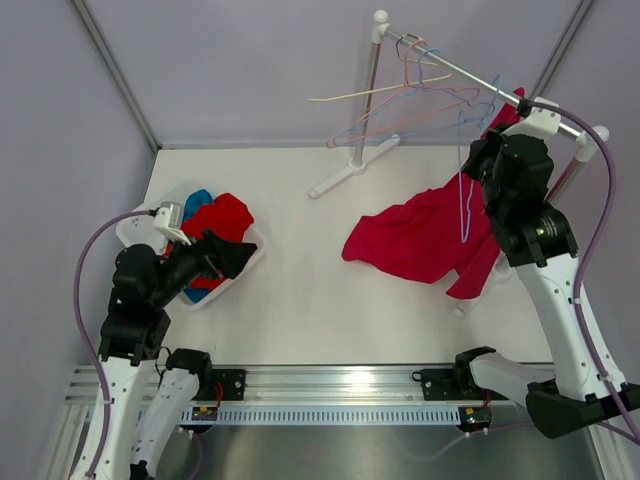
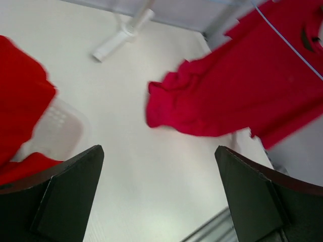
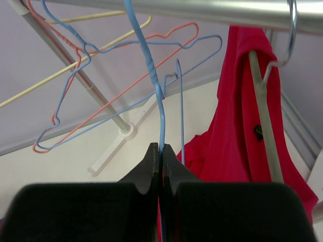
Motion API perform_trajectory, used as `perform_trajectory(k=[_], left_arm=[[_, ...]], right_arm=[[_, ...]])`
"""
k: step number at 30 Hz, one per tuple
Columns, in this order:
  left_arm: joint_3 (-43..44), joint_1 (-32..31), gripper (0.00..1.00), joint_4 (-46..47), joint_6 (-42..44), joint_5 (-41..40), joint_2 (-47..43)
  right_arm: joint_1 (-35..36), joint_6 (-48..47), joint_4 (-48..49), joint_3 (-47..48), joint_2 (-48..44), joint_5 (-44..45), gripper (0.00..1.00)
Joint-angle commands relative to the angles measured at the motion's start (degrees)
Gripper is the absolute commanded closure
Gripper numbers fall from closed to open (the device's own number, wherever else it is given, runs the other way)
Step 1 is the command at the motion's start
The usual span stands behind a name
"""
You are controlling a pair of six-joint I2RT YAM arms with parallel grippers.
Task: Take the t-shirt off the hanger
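Right gripper [image 3: 161,148] pinches the blue hanger [image 3: 162,108] wire just under the rail [image 3: 202,11]. Left gripper [image 2: 161,201] is spread, over the laundry basket [image 1: 255,252]. Red t-shirt [image 1: 415,240] sags off the hanger at frame right, with the lower part heaped on the worktop [image 1: 300,300]. Risks: the thin wire slips in the pinch, or the hook snags the neighbouring hangers [image 1: 375,92]. Open room centre-left; upper right is crowded.
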Motion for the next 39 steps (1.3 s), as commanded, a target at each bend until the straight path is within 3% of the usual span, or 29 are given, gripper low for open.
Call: perform_trajectory(k=[1,5,11,24,31,32,34,36,39], left_arm=[[-1.64,-5.28,0.01,2.72,1.33,11.63,-2.79],[-3.84,-10.64,0.01,2.81,3.17,17.77,-4.90],[-10.42,-16.01,0.01,2.99,6.69,17.26,-7.02],[-13.43,-19.36,0.01,4.04,6.87,16.46,-8.51],[-13.78,-19.53,0.01,4.04,6.60,15.85,-8.60],[-13.78,-19.53,0.01,4.13,6.60,15.67,-8.51],[-13.78,-19.53,0.01,4.04,6.51,15.76,-8.25],[-13.78,-19.53,0.01,4.13,6.51,15.67,-8.07],[-13.87,-19.53,0.01,4.04,6.43,15.41,-7.81]], right_arm=[[1.98,-6.65,4.66,4.65,2.27,5.70,1.00],[2.69,-9.21,4.68,7.72,6.31,7.19,1.00],[4.53,-12.81,6.69,10.19,10.44,11.41,1.00],[4.53,-16.51,9.50,15.28,23.09,18.61,1.00],[5.23,-14.58,11.34,11.07,21.97,19.67,1.00],[5.76,-14.66,12.31,10.02,21.27,20.02,0.98],[7.08,-14.75,13.10,9.57,20.56,21.17,0.84],[7.96,-13.62,12.58,9.40,19.51,19.95,0.66],[8.92,-11.77,11.17,9.31,17.66,18.36,0.52]])
